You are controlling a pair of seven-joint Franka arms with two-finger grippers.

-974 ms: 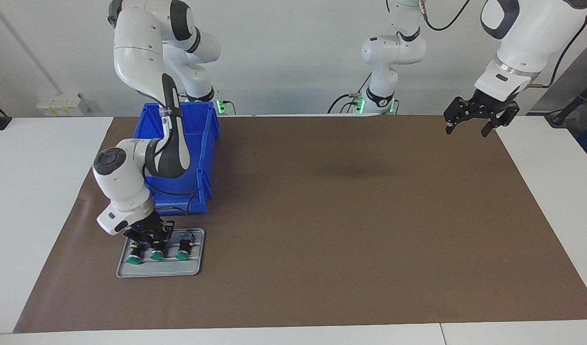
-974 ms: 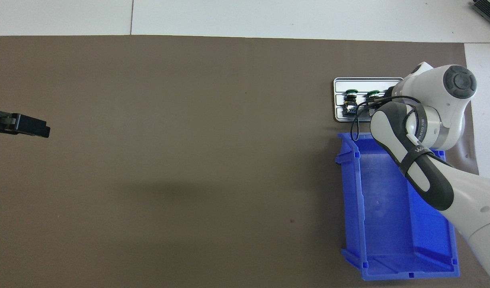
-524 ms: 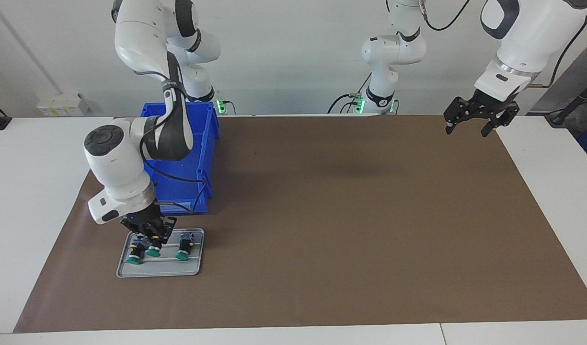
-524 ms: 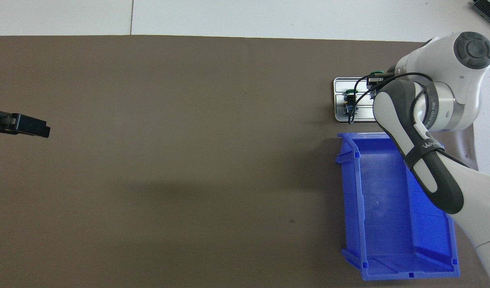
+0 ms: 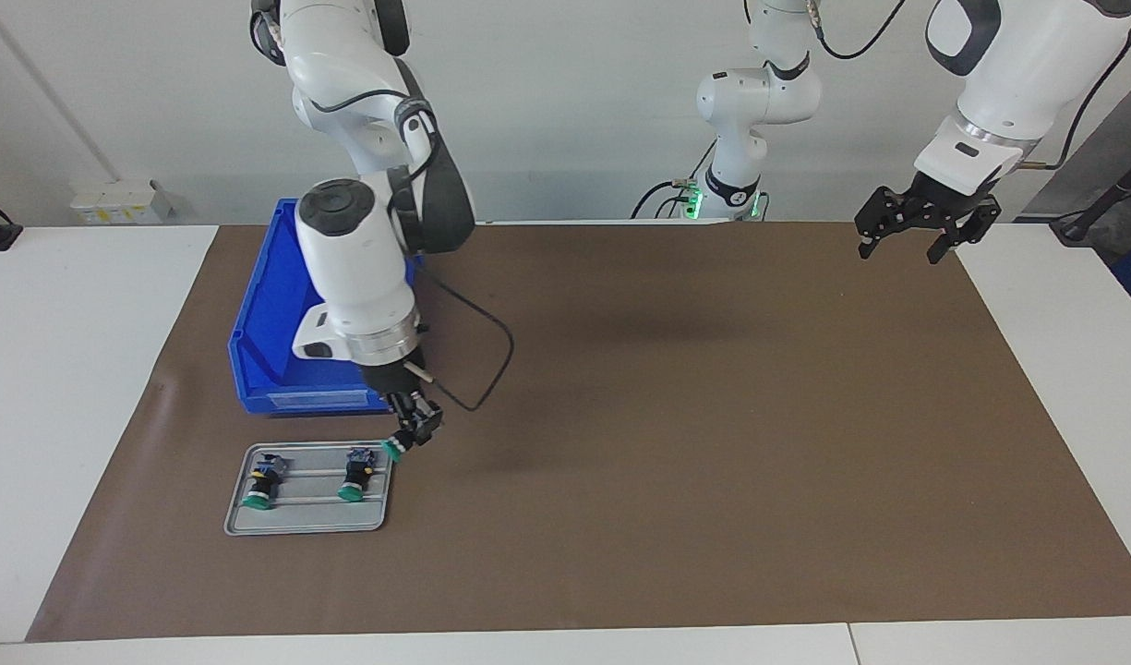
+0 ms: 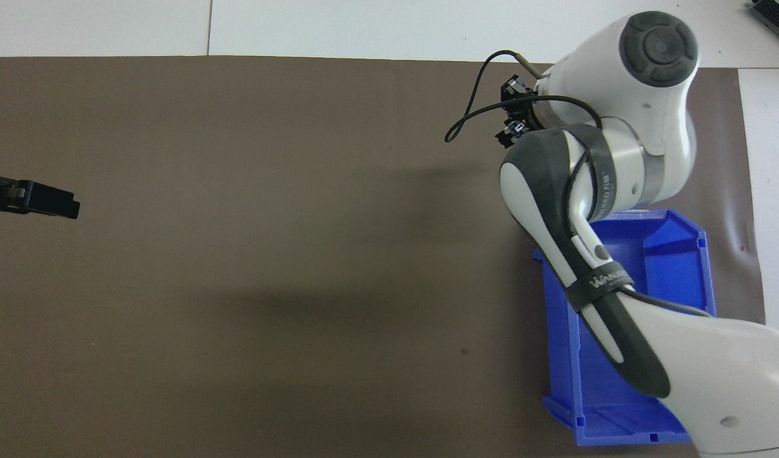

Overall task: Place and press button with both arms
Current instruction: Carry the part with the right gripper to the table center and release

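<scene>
Facing view: right claw (image 5: 415, 431) up in the air over the brown mat (image 5: 676, 443), just beside the corner of the grey tray (image 5: 306, 523), pinching the button (image 5: 394, 450) between pressed-in fingertips. Button tilted, round green cap pointing down toward the tray's corner, dark barrel up inside the fingers; yellow ring and terminal base not discernible. Two more buttons alike, one (image 5: 261, 485) and another (image 5: 354, 478), lying in the tray, green caps toward the table edge farthest from the robots. Blue bin (image 5: 279, 342) nearer the robots than the tray, partly hidden by the right arm. Left claw (image 5: 900, 246) waiting in the air over the mat's corner at the left arm's end, fingers spread wide, holding nothing

Overhead view: right claw (image 6: 515, 114) mostly covered by the white wrist; button and tray not visible. Blue bin (image 6: 682, 248) below the arm. Left claw (image 6: 68, 208) only a dark tip at the picture's edge
</scene>
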